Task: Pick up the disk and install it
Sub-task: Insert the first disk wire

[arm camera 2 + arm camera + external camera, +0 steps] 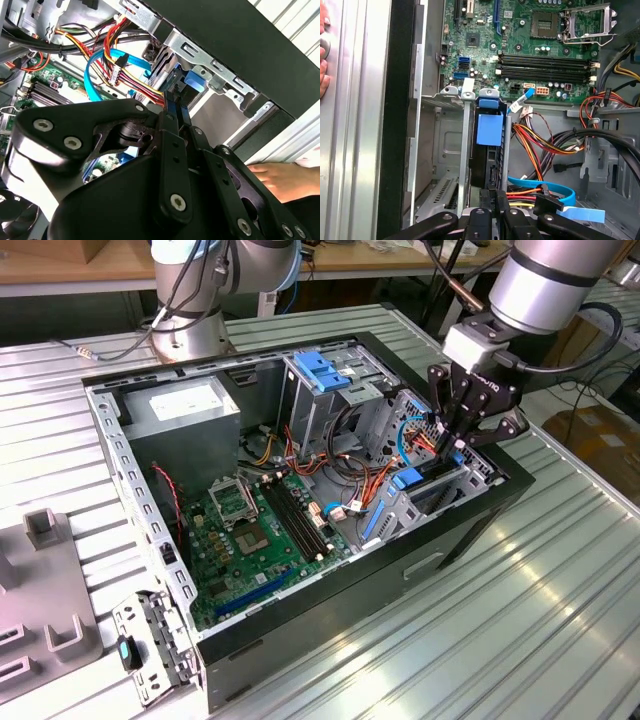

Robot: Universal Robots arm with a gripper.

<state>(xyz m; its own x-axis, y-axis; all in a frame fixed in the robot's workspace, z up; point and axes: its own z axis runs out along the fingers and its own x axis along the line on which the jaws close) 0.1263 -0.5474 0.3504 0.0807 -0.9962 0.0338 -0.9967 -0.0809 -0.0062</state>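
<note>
Sitting edge-up in the metal drive bay (pixel 447 150) at the exterior view's right end of the open black computer case (pixel 400 570): the flat dark hard disk with blue plastic carrier edges (pixel 487 150). In the first wrist view its blue tab is toward the motherboard and its near end is under the black robot gripper (pixel 495 212). In the exterior view a blue carrier strip (pixel 410 480) shows just below the gripper (pixel 458 440).

Jaws drawn close together on the disk's near edge, by the look of both wrist views; grip reads as holding, judged, not certain.

Progress: pick-up done, disk inside the bay slot. Can't tell whether it's fully seated or latched. I see no cable plugged into it, though the connector end is hidden.

Clearance is tight:
- Silver sheet-metal bay rail (pixel 466 150) touching or just beside the disk on one side, perforated cage wall on the other.
- Light-blue flat data cable (pixel 100 75) and red-yellow-orange power wire bundle (pixel 132 75) just beside the jaws, snag risk.
- Black case side wall (pixel 235 45) near on the outer side.
- Green motherboard (pixel 530 45) well apart, beyond the bay.

A person's hand (pixel 280 180) is at the edge of the ribbed metal worktop (pixel 520 620), some way off from the case and the gripper. Open room is only straight up out of the case.
</note>
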